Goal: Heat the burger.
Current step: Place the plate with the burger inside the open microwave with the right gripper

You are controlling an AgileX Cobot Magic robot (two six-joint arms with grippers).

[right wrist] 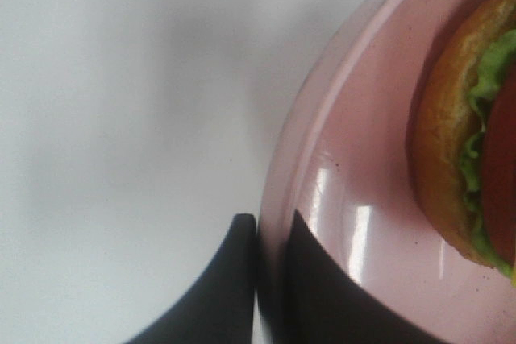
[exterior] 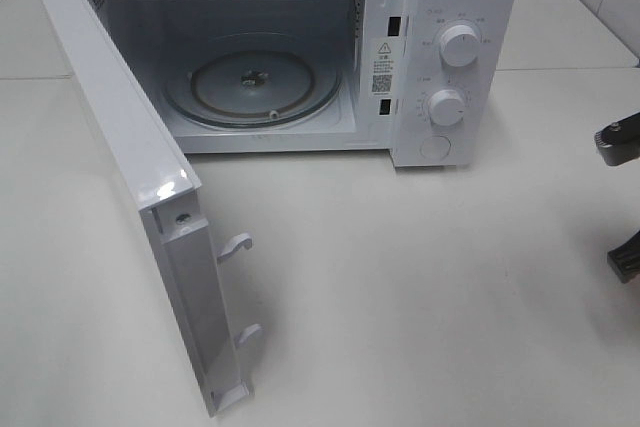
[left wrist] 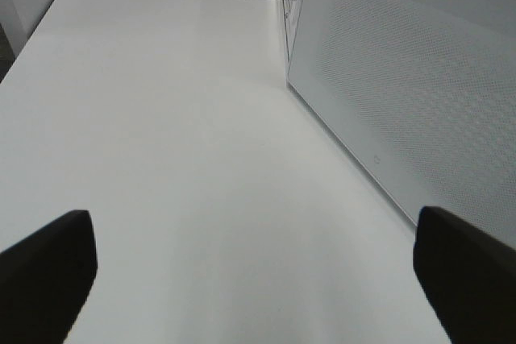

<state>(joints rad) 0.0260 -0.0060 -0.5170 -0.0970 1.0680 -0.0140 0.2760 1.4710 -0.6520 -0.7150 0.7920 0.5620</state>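
The right tool (right wrist: 270,231) is clamped on the rim of the pink plate (right wrist: 355,159), one finger under the rim and one on its inner face. The burger (right wrist: 451,134) lies on that plate, just ahead of the fingertips and apart from them. The left tool (left wrist: 258,271) hangs over the bare surface (left wrist: 177,118) with its fingers (left wrist: 48,267) spread wide and nothing between them; the door (left wrist: 403,78) of the microwave (exterior: 450,7) stands swung out just beside one finger, and the glass turntable (exterior: 250,82) sits inside.
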